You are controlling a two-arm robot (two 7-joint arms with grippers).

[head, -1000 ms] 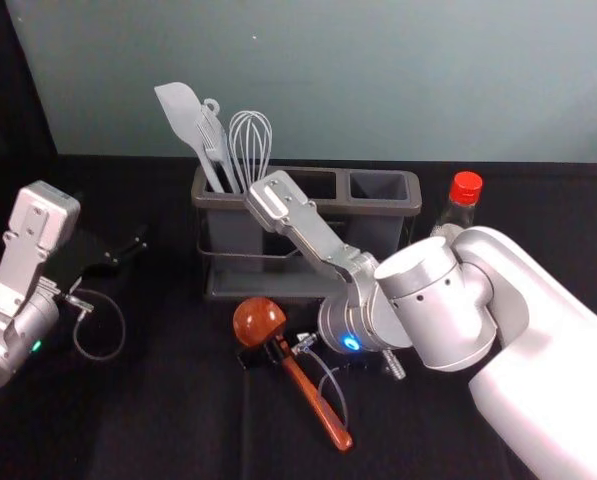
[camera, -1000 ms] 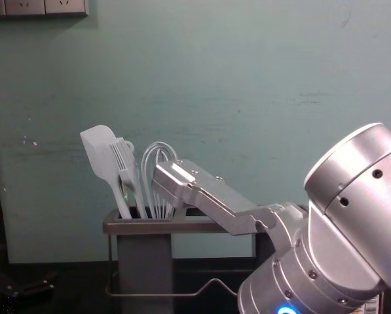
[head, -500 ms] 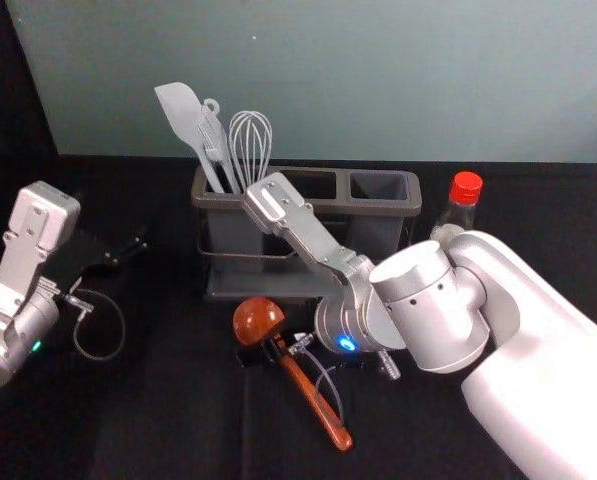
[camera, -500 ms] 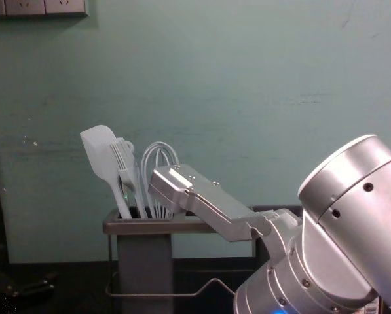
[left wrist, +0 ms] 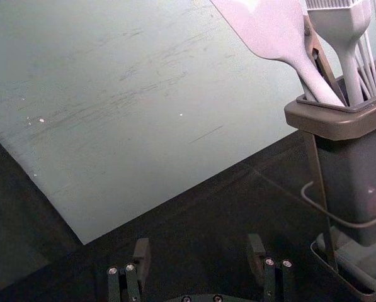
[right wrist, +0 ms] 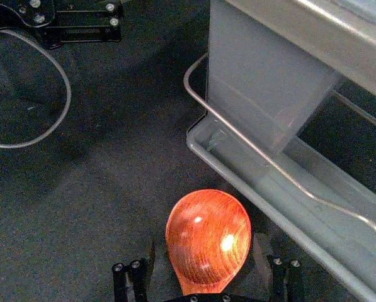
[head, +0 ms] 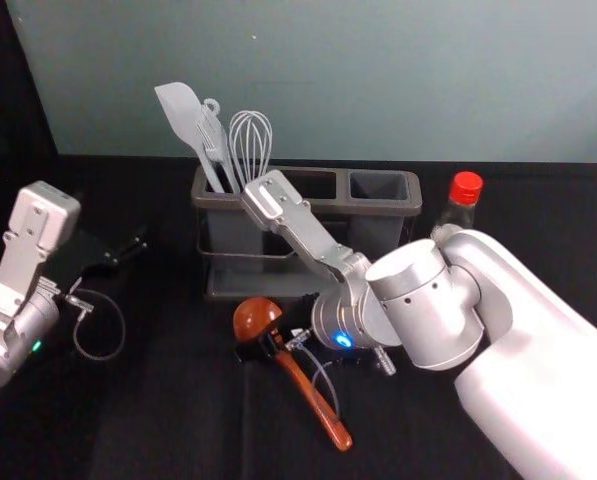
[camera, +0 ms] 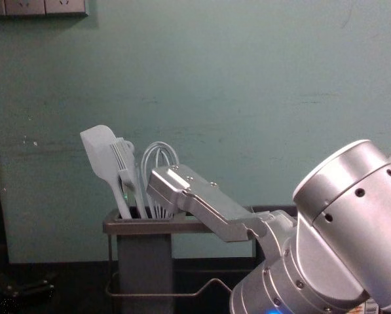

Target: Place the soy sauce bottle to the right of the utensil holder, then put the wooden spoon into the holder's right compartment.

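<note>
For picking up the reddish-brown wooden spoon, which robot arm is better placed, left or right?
Right, probably: the open right gripper straddles the spoon's bowl, while the left gripper is off left of the grey utensil holder.

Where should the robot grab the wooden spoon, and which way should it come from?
Probably by the bowl of the wooden spoon, coming down from above. The spoon lies flat, and its bowl is already between the open right fingers. The right gripper could close from both sides.
</note>
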